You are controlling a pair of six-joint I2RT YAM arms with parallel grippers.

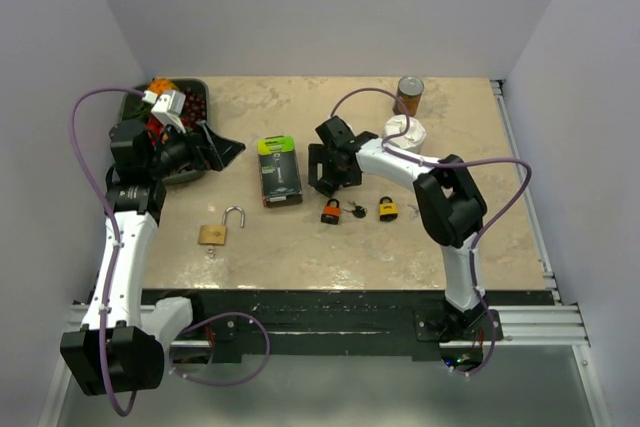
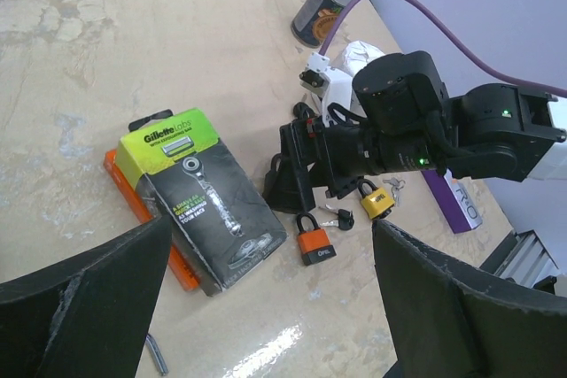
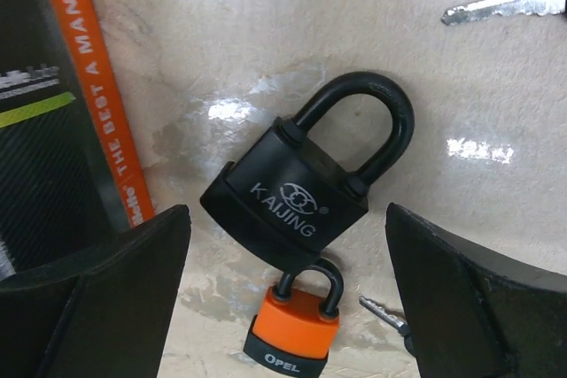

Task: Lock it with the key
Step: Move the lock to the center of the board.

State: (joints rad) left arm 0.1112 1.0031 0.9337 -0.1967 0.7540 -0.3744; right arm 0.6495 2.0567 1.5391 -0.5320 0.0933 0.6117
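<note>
Top: left gripper point(image 1: 222, 147) wide, empty, left of razor pack point(image 1: 280, 170). Right gripper point(image 1: 325, 169) just right of pack. I see brass padlock point(image 1: 214, 233), shackle open, well apart at left.

Left wrist: orange padlock point(image 2: 316, 242) and yellow padlock point(image 2: 376, 202) beside right arm.

Right wrist: jaws wide, holding nothing. Black padlock point(image 3: 297, 196) flat on table between fingers, shackle seated. Key point(image 3: 500, 4) apart, upper right.
</note>
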